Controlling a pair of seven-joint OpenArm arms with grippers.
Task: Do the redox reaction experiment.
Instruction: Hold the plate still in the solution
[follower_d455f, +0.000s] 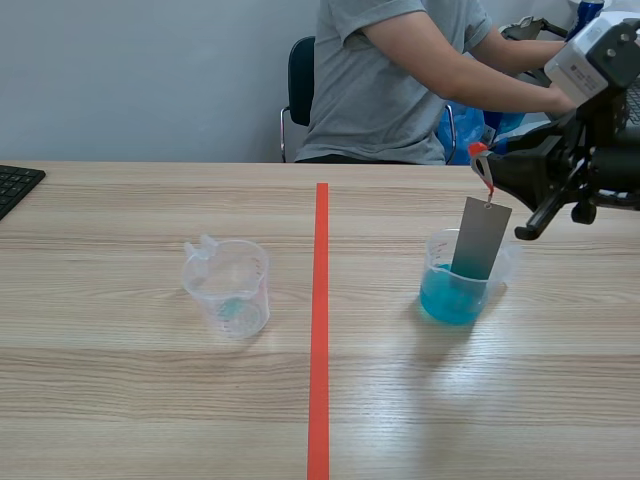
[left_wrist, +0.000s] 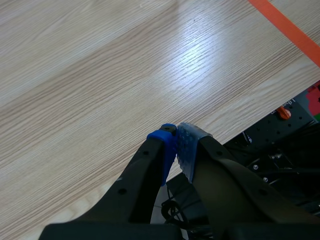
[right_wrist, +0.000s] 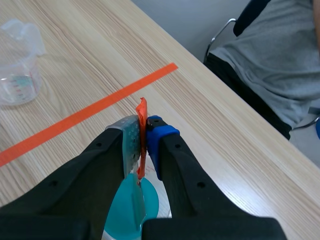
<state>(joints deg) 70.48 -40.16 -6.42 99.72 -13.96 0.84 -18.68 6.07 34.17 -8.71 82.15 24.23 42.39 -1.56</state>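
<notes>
Nearest: left gripper (left_wrist: 177, 147) hangs over the near edge of the table (left_wrist: 90, 75), pads pressed together on nothing. Its arm does not show in the scene view, and no task item shows in its own view. Mid-table, left of the orange tape line (follower_d455f: 319, 350): clear beaker (follower_d455f: 226, 290), upright, empty but for a faint greenish trace at the bottom. Right of the line, at about the same depth: blue-liquid beaker (follower_d455f: 455, 295), upright, blue solution about halfway up it. Grey metal strip (follower_d455f: 480, 238) hangs into this beaker, long axis close to upright, top leaning a little right. Its lower end is inside the rim and down at the liquid; how deep it is wetted, cannot tell. The strip is slung from an orange tab (follower_d455f: 479, 152) at its top end. Right gripper (right_wrist: 145, 131) pinches that tab between its pads, right above the beaker mouth, arm coming in from the right. Relation that matters: gripper, tab, strip and beaker mouth stand in one near-vertical line, the strip directly below the holding gripper. Judgement: the coming move runs along the strip's own axis, straight down to dip or straight up to lift. Any sideways drift would likely swing the strip against the beaker wall and could tip the light cup. The right arm alone is placed to act. Far: a person (follower_d455f: 400, 90) seated across the table, arms reaching right; keyboard (follower_d455f: 15, 185) corner at far left.
</notes>
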